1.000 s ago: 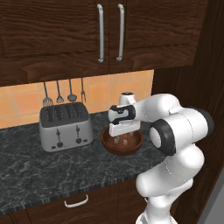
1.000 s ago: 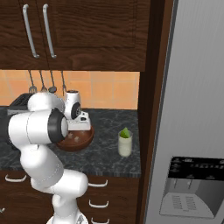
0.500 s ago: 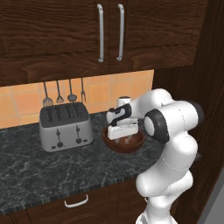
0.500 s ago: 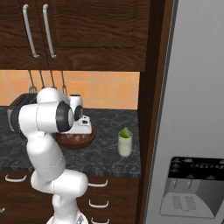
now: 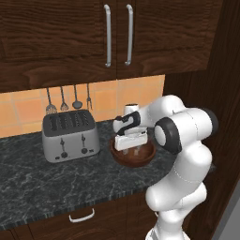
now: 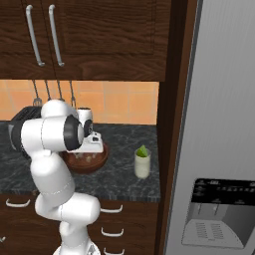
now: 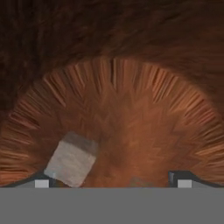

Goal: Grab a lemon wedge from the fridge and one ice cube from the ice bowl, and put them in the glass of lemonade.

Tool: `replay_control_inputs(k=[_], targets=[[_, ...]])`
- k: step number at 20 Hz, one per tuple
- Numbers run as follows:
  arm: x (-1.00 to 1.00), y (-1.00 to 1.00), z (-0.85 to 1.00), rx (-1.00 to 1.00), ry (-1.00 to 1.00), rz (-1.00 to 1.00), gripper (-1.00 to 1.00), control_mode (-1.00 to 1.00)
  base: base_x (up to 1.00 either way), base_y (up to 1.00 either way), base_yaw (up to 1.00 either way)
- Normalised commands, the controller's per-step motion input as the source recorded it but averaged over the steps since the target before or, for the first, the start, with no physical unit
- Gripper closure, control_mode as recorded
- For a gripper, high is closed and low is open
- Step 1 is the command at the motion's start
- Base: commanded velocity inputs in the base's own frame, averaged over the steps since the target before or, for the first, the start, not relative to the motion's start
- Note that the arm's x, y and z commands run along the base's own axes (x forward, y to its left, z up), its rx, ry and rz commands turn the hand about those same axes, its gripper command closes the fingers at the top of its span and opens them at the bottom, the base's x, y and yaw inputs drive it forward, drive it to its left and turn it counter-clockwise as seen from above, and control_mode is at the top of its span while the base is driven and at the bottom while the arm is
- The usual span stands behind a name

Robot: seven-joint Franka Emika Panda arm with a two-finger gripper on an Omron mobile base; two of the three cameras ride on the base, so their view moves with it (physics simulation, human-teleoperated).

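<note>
My gripper (image 5: 130, 149) hangs open inside the reddish-brown ice bowl (image 5: 140, 161), pointing down. In the hand view the bowl's wooden floor (image 7: 131, 113) is very close. A whitish ice cube (image 7: 72, 159) lies on that floor just inside the left fingertip (image 7: 42, 182) of the gripper (image 7: 111, 180), and it is not gripped. From the right base view the gripper (image 6: 88, 156) dips into the bowl (image 6: 97, 164). The glass of lemonade (image 6: 142, 164) stands to the right of the bowl, with a yellow-green lemon wedge (image 6: 143, 151) at its top. The grey fridge (image 6: 224, 124) stands at the right.
A steel toaster (image 5: 70, 136) stands on the dark marble counter (image 5: 42, 183) left of the bowl. Utensils (image 5: 68, 99) hang on the tiled wall behind it. Dark wooden cabinets (image 5: 117, 35) with long handles hang above. A wooden panel (image 6: 172, 124) separates counter and fridge.
The hand has come down from above the bowl into it, and the elbow has swung toward the bowl. The jaws have stayed open.
</note>
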Motion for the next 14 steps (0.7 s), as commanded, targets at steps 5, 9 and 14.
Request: replay_control_inputs(k=[5, 9, 14], targets=[[-0.33, 0.0, -0.01, 0.0, 0.0, 0.0, -1.0, -1.0, 0.0, 0.0, 0.0], [-0.02, 0.0, -0.13, 0.0, 0.0, 0.0, -1.0, -1.0, 0.0, 0.0, 0.0], [0.0, 0.0, -0.1, 0.0, 0.0, 0.0, -1.0, -1.0, 0.0, 0.0, 0.0]])
